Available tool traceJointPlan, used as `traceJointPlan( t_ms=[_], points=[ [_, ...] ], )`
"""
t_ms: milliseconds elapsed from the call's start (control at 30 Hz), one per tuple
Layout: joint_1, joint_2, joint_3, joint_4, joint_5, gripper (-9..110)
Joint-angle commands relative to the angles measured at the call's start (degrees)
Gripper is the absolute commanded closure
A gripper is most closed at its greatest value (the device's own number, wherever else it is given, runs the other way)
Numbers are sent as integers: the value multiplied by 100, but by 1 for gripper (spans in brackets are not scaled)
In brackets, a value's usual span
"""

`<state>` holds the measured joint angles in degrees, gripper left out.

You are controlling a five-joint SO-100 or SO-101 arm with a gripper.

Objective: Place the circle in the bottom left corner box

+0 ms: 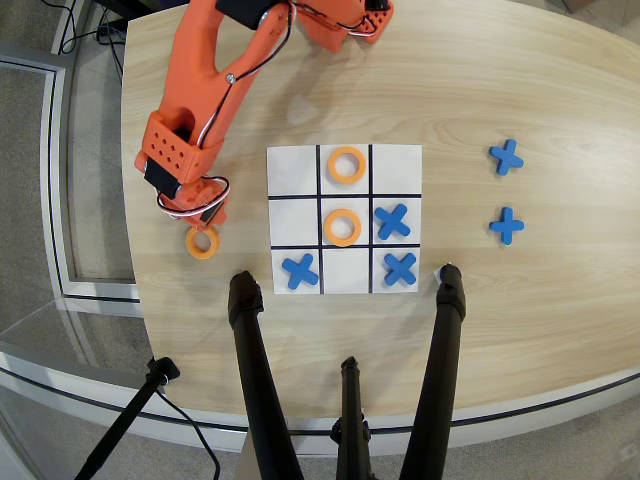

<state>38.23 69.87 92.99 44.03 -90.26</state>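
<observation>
Overhead view of my workspace: wooden table (520, 90) carrying a white nine-cell board (395, 165) ruled in thin black lines. Two orange rings occupy the board, one in the top-middle cell (346, 165) and one in the centre cell (342, 227). Blue crosses lie in the right-middle cell (393, 221), the bottom-right cell (400, 268) and the bottom left corner box (298, 271), so that corner cell is already taken. Two spare blue crosses (506, 157) (506, 225) rest on the table well right of the board. Three black tripod legs (262, 385) cross the lower foreground without covering any cell. My orange arm (205, 85) reaches down the left side, ending over the circle (203, 242), a flat orange ring with a round hole, lying on bare wood left of the board. My gripper (205, 222) sits at the ring's upper edge; from above I cannot tell whether its jaws are spread or closed, or gripping the ring.
</observation>
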Motion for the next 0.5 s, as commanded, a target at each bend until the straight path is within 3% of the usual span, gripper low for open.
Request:
traceJointPlan(
  t_ms=[0, 467],
  points=[
    [-26, -9, -272, -114, -35, 86],
    [26, -211, -255, -123, -158, 86]
  ],
)
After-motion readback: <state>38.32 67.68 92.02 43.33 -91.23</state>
